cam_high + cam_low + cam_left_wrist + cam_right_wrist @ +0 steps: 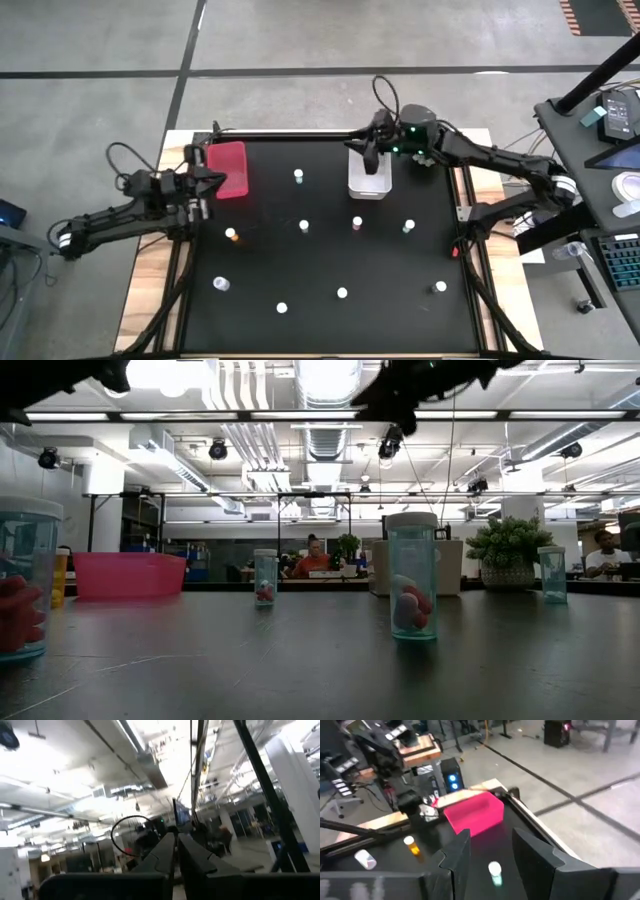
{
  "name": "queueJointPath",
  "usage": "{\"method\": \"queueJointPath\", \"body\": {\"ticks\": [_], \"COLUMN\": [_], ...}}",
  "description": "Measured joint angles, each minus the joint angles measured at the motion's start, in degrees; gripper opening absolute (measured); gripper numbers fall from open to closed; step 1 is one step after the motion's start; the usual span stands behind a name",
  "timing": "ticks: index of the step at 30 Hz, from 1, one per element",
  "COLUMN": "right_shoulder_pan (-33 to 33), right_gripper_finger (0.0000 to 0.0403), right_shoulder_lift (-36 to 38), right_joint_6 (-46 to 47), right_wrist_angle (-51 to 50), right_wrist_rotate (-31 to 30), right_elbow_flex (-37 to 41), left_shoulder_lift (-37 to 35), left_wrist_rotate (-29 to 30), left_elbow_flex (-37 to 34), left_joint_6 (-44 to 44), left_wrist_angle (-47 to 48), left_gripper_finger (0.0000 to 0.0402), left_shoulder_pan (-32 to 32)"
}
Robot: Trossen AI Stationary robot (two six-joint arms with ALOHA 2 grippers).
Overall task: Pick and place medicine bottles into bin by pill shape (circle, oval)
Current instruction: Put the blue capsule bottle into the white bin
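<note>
Seen from above, a black counter (330, 240) carried a pink bin (227, 169) near its far left corner and a white bin (369, 174) toward the far right. Eight small medicine bottles (304, 227) with white caps stood scattered across the open mat on the near side of the two bins, each well apart from the others. One bottle (298, 177) stood between the pink bin and the white bin.

The left gripper (212, 180) hovered just beside the pink bin at the counter's left edge, clenched with nothing in it; its wrist camera showed the two dark fingers (162, 852) pressed together and pointed up at the ceiling, which no other view revealed. The right gripper (371, 146) hung over the far rim of the white bin, its fingers (457, 851) parted and nothing visible between them. Its wrist camera looked across to the pink bin (474, 813), an orange bottle (411, 845) and a pale bottle (494, 871).

Only the level view showed the bottles upright, long axis vertical, caps up, with pills inside several clear bottles (412, 575). Wide bare mat lay between the bottles and along the near edge
</note>
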State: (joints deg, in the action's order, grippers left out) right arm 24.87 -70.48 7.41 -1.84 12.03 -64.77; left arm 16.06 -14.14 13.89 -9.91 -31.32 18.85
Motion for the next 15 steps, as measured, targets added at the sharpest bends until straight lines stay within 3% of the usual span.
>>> {"method": "queueJointPath", "body": {"ticks": [15], "right_shoulder_pan": [-11.7], "right_gripper_finger": [0.0137], "right_shoulder_lift": [-15.9], "right_joint_6": [-7.5], "right_wrist_angle": [-4.5], "right_wrist_rotate": [-0.4], "right_elbow_flex": [-11.3], "left_shoulder_lift": [-9.1], "left_wrist_rotate": [0.1], "left_elbow_flex": [-1.9], "left_joint_6": [-0.1], "left_wrist_angle": [4.4], "left_gripper_finger": [0.0006], "left_shoulder_pan": [0.0]}}
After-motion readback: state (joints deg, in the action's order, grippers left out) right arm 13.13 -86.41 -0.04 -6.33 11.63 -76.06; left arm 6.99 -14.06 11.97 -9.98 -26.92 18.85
